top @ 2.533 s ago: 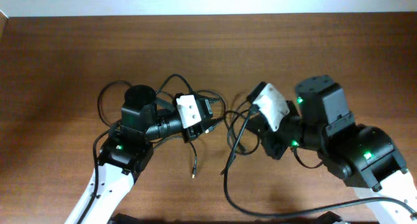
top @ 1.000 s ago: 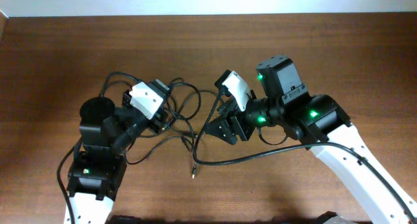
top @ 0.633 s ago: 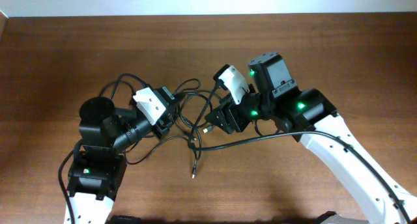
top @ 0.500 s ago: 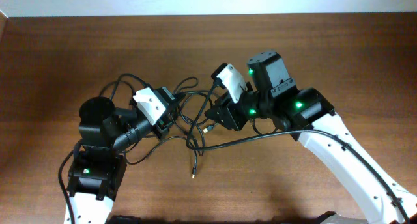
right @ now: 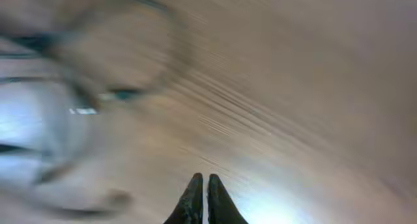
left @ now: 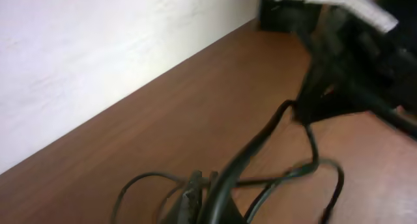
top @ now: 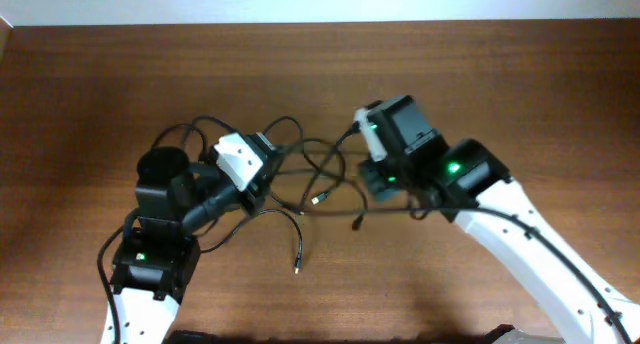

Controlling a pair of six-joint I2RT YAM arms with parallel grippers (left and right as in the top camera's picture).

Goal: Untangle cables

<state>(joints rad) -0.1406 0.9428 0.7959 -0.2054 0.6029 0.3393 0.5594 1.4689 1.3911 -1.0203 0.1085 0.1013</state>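
Left claw: set into the left side of the tangle. In the left wrist view its fingers are nearly all cut off by the bottom edge. A thick-looking blurred cord rises from between them and runs up and right toward the other arm. Reads as a narrow grip clamped on that cord.

Right claw: the two dark fingertips lie together, with only a hairline gap. Cannot tell whether a cord is pinched there. Everything beyond the tips is motion smear: dark cable loops at the left, the rest tan, grey and pale streaks.

Cables: thin black loops on the brown surface, bunched between the two wrists near the middle. One loop arcs up and left past the left arm. Several strands run to the right arm at its wrist. Three loose ends lie below the bunch:
- a gold-tipped plug, just under the crossing strands
- a dark plug, to the right of the first
- a third end, lowest, apart from the rest

Writing: print on the white wrist housing is too small to resolve.

Hard to make out: which strand crosses over which in the bunch. The right arm in the left wrist view is a dark blur at top right.
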